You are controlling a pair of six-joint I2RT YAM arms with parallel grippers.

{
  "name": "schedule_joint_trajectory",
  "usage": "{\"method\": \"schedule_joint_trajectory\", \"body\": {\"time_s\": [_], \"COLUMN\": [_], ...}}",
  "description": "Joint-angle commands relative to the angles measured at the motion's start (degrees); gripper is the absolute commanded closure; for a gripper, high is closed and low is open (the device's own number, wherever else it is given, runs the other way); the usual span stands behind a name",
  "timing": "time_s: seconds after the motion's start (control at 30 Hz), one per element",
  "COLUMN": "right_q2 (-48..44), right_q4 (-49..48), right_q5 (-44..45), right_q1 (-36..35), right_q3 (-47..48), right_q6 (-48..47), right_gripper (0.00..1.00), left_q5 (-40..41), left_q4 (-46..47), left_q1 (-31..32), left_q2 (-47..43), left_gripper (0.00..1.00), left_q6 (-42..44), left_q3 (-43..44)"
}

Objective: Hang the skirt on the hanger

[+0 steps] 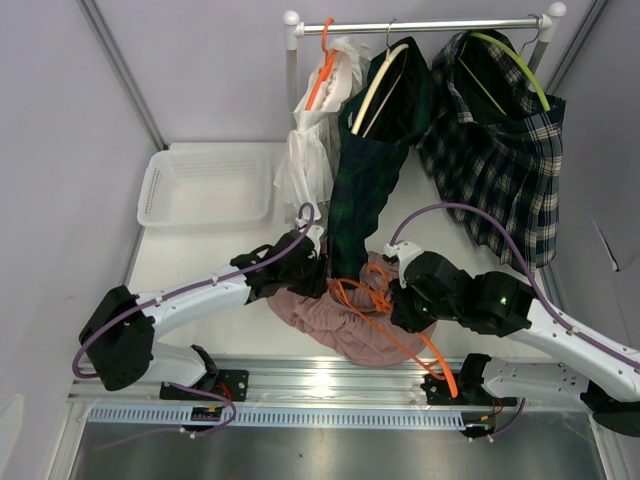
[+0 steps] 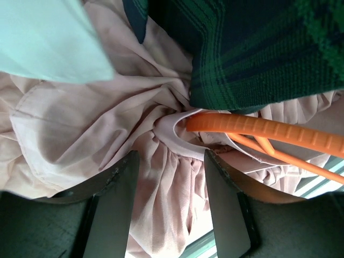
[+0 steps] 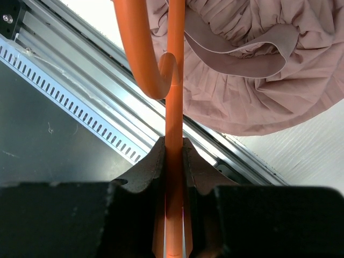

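A pink pleated skirt [image 1: 335,320] lies crumpled on the table near the front edge. An orange hanger [image 1: 385,315] lies across it, one arm tucked under the skirt's waistband [image 2: 177,131]. My right gripper [image 3: 174,153] is shut on the hanger's bar [image 3: 174,80], its hook curving to the left. My left gripper [image 2: 171,177] is open, its fingers [image 2: 115,204] straddling a fold of the pink skirt [image 2: 166,188] just below the waistband. The skirt also shows in the right wrist view [image 3: 258,70].
A rail [image 1: 420,25] at the back holds a white garment on an orange hanger [image 1: 315,120], a dark green plaid skirt [image 1: 375,150] hanging down onto the pink one, and a navy plaid skirt [image 1: 500,150]. A white basket [image 1: 205,185] sits back left. A metal rail [image 1: 330,375] runs along the front.
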State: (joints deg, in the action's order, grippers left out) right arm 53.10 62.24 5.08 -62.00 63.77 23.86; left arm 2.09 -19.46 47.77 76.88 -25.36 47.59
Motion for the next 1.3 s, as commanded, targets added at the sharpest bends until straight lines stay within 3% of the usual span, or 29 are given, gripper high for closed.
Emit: {"method": "schedule_joint_trajectory", "body": {"time_s": [0.0, 0.87, 1.27], "right_q2": [-1.16, -1.69, -2.21], "right_q4": [-0.54, -0.71, -0.63], "right_q5": [1.25, 1.07, 1.34], "right_q1": [-0.41, -0.76, -0.85], "right_q3": [1.01, 0.30, -0.31], "right_q6": [0.58, 0.75, 0.93], "right_gripper": [1.00, 1.00, 1.00], "left_q5": [2.22, 2.83, 4.15], "left_q4": [0.92, 1.53, 1.10], "left_q1": [0.31, 0.31, 2.77], "left_q2": [-1.21, 0.20, 3.80], "left_gripper": [0.43, 0.44, 0.55], "left_q6": [-0.91, -2.93, -2.94], "left_q3": [2.50, 2.77, 5.84]}}
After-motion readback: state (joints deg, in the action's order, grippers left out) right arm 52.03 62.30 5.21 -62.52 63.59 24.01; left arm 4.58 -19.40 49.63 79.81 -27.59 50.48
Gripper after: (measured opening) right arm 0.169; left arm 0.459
